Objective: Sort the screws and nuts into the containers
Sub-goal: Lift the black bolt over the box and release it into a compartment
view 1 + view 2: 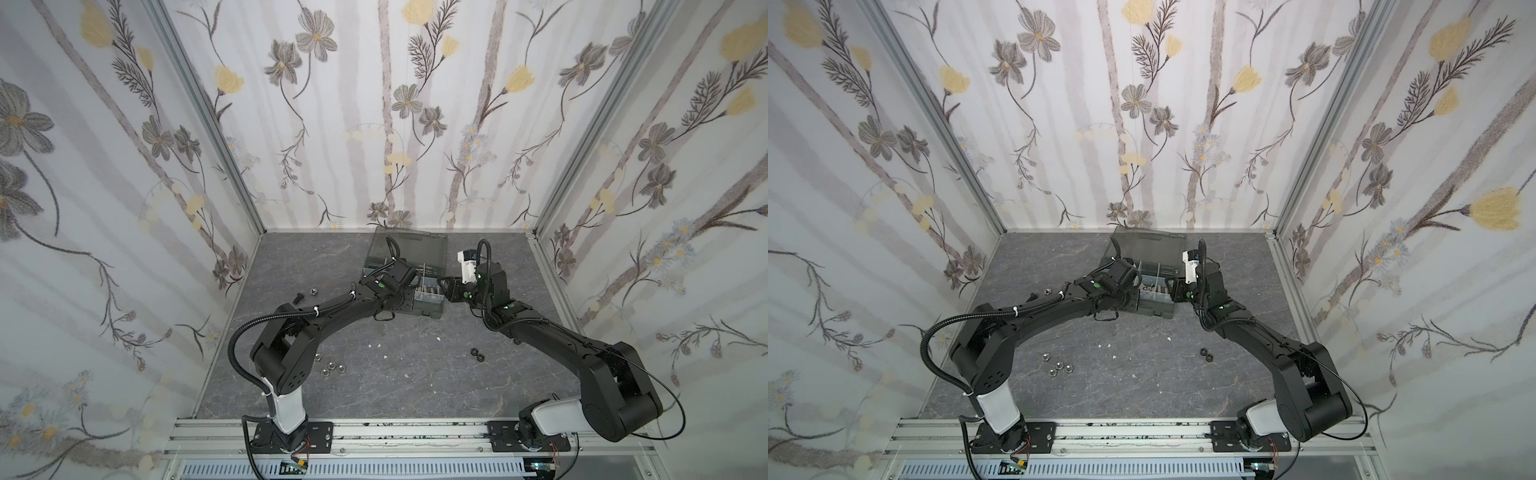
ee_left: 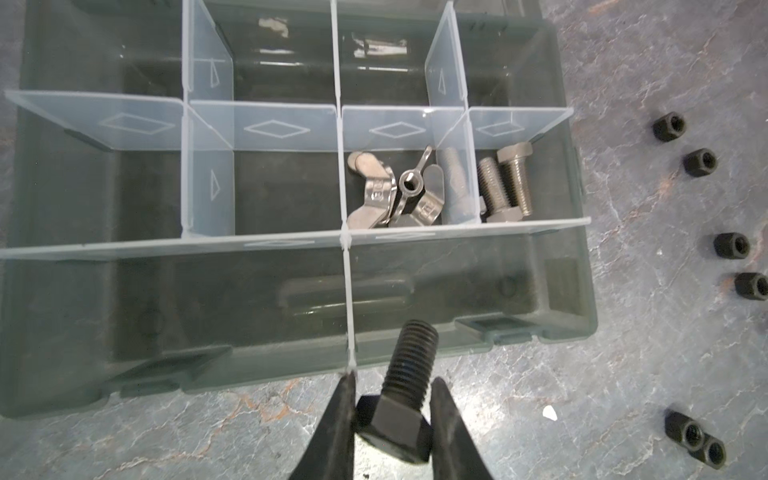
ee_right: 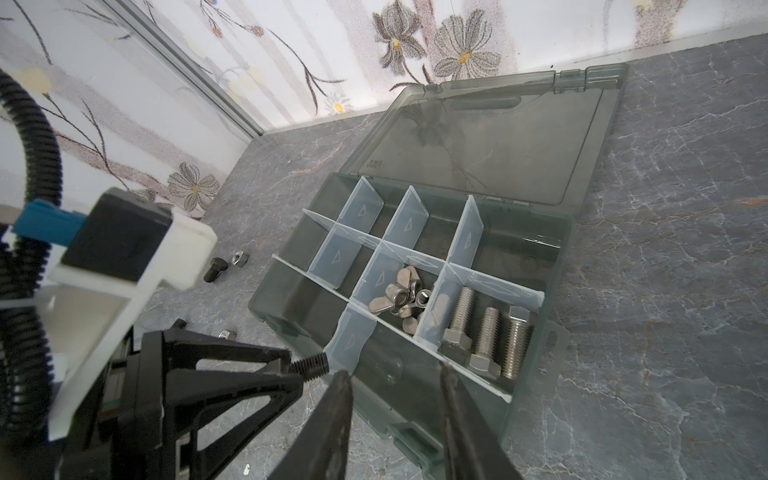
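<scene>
Grey marbled table (image 1: 374, 386). The dark organizer case (image 1: 431, 309) sits at back centre, with its lid (image 3: 498, 137) open and lying back. Both arms reach to the case.

The left gripper (image 2: 392, 380) is clamped on the head of a black bolt (image 2: 409, 357). The thread end pokes over the case's near wall by a divider, and the bolt is not in any compartment. The right gripper (image 3: 395, 372) is partly spread with nothing between the jaws, hovering over the long front compartment.

Three silver bolts (image 3: 486, 332) lie side by side in the end compartment of the middle row. Wing nuts (image 3: 399, 295) are piled in the compartment next to them.

Loose on the table:
- A second black bolt (image 1: 298, 297) and a lone silver nut (image 1: 314, 291) lie left of the case.
- Silver nuts (image 1: 331, 365) are clustered by the left arm.
- Black nuts (image 2: 700, 162) are scattered beside the case.
</scene>
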`<action>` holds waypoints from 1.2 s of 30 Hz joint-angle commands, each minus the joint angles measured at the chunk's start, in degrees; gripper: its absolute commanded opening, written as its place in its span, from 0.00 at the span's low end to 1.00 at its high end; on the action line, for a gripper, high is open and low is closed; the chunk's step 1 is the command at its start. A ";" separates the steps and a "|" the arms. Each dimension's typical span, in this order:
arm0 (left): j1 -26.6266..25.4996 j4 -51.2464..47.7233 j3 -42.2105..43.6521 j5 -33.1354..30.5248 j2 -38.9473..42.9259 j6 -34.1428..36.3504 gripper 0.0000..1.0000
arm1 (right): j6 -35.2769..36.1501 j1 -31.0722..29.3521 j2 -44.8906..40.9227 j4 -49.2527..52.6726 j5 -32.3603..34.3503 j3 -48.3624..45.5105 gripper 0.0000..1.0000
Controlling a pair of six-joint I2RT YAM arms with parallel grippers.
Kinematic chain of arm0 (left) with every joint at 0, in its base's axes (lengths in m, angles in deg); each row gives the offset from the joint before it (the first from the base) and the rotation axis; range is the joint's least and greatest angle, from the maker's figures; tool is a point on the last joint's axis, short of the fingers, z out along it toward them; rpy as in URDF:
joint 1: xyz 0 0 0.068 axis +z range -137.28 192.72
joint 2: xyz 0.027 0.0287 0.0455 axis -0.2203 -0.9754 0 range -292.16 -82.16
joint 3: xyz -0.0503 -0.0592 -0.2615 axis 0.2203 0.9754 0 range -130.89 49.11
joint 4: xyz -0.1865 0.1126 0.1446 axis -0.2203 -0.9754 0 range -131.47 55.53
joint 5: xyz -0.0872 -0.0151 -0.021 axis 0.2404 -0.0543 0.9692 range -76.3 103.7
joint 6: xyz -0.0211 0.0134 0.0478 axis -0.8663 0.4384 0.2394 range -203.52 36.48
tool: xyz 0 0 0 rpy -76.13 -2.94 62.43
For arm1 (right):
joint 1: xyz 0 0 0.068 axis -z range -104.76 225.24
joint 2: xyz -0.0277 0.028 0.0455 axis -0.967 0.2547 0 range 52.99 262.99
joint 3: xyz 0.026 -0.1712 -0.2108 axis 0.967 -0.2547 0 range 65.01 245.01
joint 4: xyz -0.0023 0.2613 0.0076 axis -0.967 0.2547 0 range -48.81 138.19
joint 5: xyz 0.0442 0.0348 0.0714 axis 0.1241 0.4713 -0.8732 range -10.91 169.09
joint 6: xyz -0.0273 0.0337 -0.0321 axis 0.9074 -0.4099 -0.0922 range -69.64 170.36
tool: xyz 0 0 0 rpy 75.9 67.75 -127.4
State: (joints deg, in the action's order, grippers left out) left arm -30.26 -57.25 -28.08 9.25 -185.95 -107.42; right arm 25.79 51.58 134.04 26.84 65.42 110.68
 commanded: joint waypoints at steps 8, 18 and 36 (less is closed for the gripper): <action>2.98 -0.07 -5.82 -0.58 -3.12 0.70 0.19 | -0.65 -0.02 -0.02 -2.35 -0.57 -0.06 0.37; 7.52 0.46 -7.74 1.39 -6.54 1.14 0.19 | -0.71 -0.03 0.38 -2.43 -0.67 -0.03 0.37; 10.64 0.55 -13.43 3.66 -14.08 2.44 0.33 | -0.47 -0.06 1.17 -1.92 -0.46 0.30 0.37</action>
State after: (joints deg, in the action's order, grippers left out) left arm -19.81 -57.43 -40.56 12.44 -199.81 -105.43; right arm 25.37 51.58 135.09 26.51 65.29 110.66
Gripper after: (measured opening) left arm 0.301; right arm 0.372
